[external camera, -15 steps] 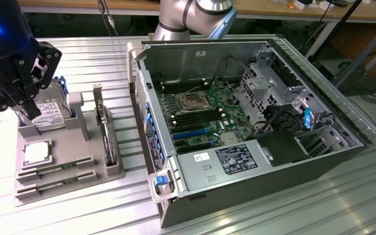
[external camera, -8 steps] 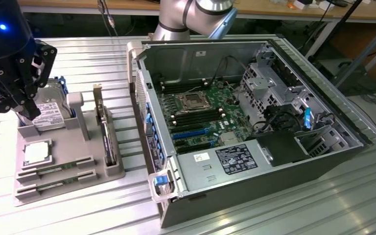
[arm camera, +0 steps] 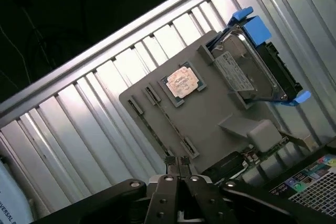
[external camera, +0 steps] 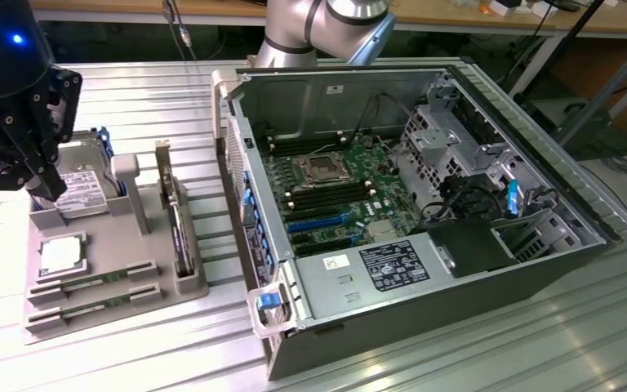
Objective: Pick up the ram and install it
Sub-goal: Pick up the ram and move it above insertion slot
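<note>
My black gripper (arm camera: 178, 163) hangs pinched shut and empty above the grey slotted plastic tray (arm camera: 210, 124), whose slots keep parts upright for grasping.

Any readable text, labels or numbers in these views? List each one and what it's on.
"UNIVERSAL", cut off by the frame edge: on the white surface.
Too small to read: the print on the power supply label.
Too small to read: the hard drive label.
Blurred, unreadable: the markings on the processor chip.
</note>
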